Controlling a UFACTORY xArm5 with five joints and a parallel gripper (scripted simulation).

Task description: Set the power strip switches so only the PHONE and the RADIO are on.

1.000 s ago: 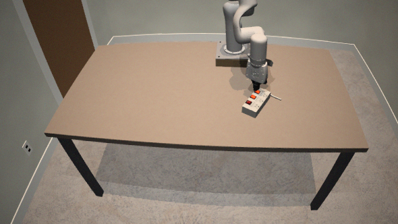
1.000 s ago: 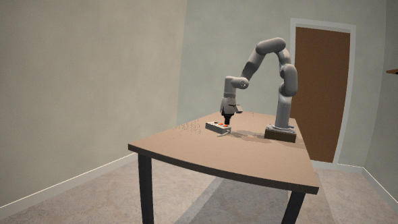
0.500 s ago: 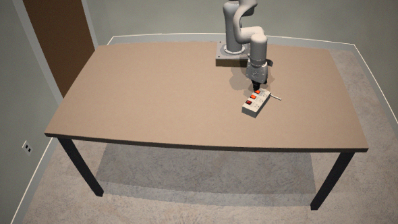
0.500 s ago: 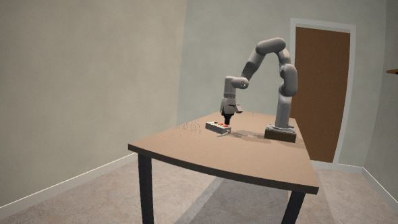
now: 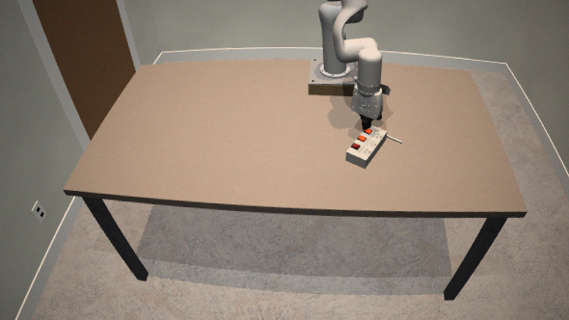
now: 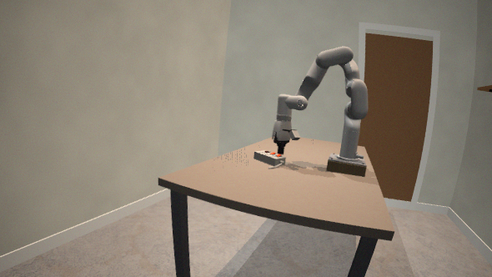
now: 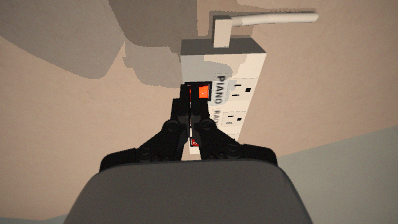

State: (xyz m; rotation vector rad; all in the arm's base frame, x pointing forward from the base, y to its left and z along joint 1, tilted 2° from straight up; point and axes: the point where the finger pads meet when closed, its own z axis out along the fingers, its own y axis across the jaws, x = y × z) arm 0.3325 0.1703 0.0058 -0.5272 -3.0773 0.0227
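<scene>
The white power strip (image 5: 372,148) (image 6: 263,156) (image 7: 248,67) lies flat on the table, right way up, right of centre and in front of the arm's base. It has three rocker switches in a row. The one nearest the cord end (image 5: 368,131) (image 7: 203,92) glows orange and is labelled PIANO. The middle switch (image 5: 362,138) also glows orange. The far-end switch (image 5: 356,146) looks darker red. My gripper (image 5: 367,122) (image 6: 281,150) (image 7: 190,96) is shut on nothing and points straight down, its tips at the left edge of the PIANO switch. The other labels are mostly hidden by the fingers.
A short grey cord stub (image 5: 394,139) (image 7: 265,19) sticks out of the strip's end nearest the arm. The arm's base plate (image 5: 330,82) (image 6: 347,165) stands just behind the strip. The brown table (image 5: 217,145) reaches far to the left.
</scene>
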